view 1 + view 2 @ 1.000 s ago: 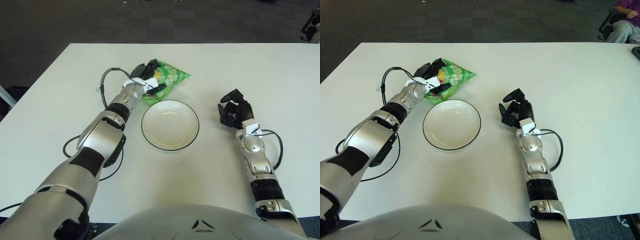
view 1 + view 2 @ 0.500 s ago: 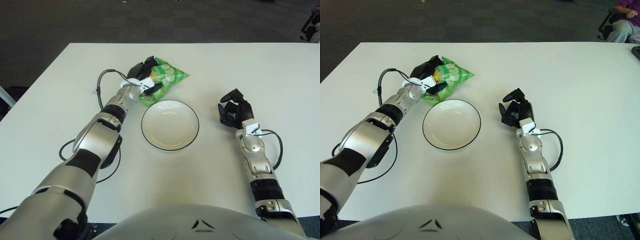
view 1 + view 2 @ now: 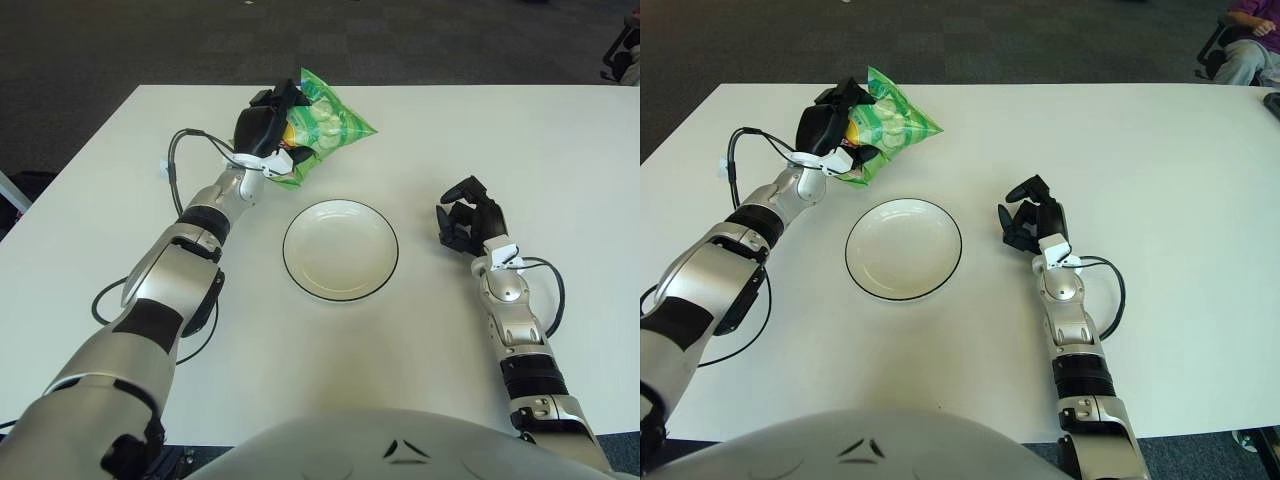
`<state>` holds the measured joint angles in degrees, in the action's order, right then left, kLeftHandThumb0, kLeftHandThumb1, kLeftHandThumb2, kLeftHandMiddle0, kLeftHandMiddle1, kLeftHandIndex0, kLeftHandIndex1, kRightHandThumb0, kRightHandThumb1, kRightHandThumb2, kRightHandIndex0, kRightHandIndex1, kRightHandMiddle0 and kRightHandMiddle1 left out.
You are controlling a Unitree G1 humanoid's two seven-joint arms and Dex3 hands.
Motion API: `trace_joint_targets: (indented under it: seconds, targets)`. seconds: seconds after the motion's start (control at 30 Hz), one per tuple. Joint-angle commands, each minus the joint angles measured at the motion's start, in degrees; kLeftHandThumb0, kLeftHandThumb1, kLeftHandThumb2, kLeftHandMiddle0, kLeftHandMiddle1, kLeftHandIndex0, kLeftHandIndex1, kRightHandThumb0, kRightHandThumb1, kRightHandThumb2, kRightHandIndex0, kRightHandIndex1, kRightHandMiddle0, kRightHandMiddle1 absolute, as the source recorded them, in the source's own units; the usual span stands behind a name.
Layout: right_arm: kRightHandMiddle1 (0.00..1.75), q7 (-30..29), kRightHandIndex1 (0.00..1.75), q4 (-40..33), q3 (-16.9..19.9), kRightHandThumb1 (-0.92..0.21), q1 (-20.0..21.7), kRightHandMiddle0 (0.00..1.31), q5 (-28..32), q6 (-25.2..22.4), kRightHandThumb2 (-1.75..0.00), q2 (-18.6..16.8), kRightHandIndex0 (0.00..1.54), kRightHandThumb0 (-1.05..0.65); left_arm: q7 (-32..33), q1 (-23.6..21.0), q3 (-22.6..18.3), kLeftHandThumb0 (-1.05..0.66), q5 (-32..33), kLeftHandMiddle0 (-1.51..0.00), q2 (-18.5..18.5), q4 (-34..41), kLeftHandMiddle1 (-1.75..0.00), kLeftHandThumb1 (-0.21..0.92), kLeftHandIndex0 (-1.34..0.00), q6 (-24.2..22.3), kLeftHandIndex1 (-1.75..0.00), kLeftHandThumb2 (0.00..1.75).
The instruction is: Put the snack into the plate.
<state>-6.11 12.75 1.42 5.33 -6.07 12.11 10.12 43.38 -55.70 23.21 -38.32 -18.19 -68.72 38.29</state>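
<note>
The snack bag (image 3: 325,125) is a crinkled green packet printed with pale round slices and a patch of yellow near the grip, its corners flaring out to the right of the hand. The left hand (image 3: 262,128) has its black fingers (image 3: 287,97) clamped around the bag's left end and holds it clear of the white bench (image 3: 560,150), up and to the left of the plate (image 3: 340,250), well short of being over it. The plate is a shallow white dish with a thin dark rim, bare inside. Half a second ago the bag lay flat on the bench just beyond the plate's far-left edge with the hand pressed onto it; since then the hand has lifted it and drawn it farther from the plate. The right hand (image 3: 468,225) shows to the right of the plate, its fingers loosely curled and holding nothing, unchanged from before.
</note>
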Motion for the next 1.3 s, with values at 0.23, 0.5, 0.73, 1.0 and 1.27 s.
trace_joint_targets:
  seconds: [0.23,0.5,0.73,1.0,1.27]
  targets:
    - [1.75,0.0,1.75,2.6,-0.7,-0.6,-2.5,0.4,-1.8,-3.2,-0.94,-0.2,0.85,-0.4,6.7,-4.0,-0.1,0.0,-2.3,-0.65,-2.6,3.5,-1.66,0.27,-0.46,0.0,-1.75,1.35]
    - [1.75,-0.2,1.75,2.8,-0.9,-0.6,-2.4,0.41,-1.9,-3.3,-0.94,-0.1,0.85,-0.4,5.2,-1.7,-1.9,0.0,-0.1,-0.65,-5.1,11.1,-1.67,0.26,-0.46,8.3,-1.75,1.36]
    - [1.75,-0.3,1.75,3.3,-1.0,-0.6,-2.0,0.41,-2.0,-3.2,-0.94,0.0,0.85,-0.4,-4.1,0.9,-4.2,0.0,5.5,-0.64,-5.7,15.6,-1.68,0.27,-0.45,15.9,-1.75,1.36]
    - [1.75,-0.5,1.75,3.5,-1.2,-0.6,-2.0,0.41,-2.0,-3.1,-0.94,0.1,0.85,-0.4,-12.5,2.7,-6.2,0.38,9.3,-0.56,-5.1,16.4,-1.74,0.38,-0.6,18.7,-1.75,1.23]
    - [1.75,-0.7,1.75,3.5,-1.2,-0.6,-2.0,0.41,-2.0,-3.0,-0.94,0.0,0.85,-0.4,-29.3,5.8,-7.5,0.43,21.2,-0.53,-3.2,17.8,-1.75,0.41,-0.63,22.6,-1.75,1.19]
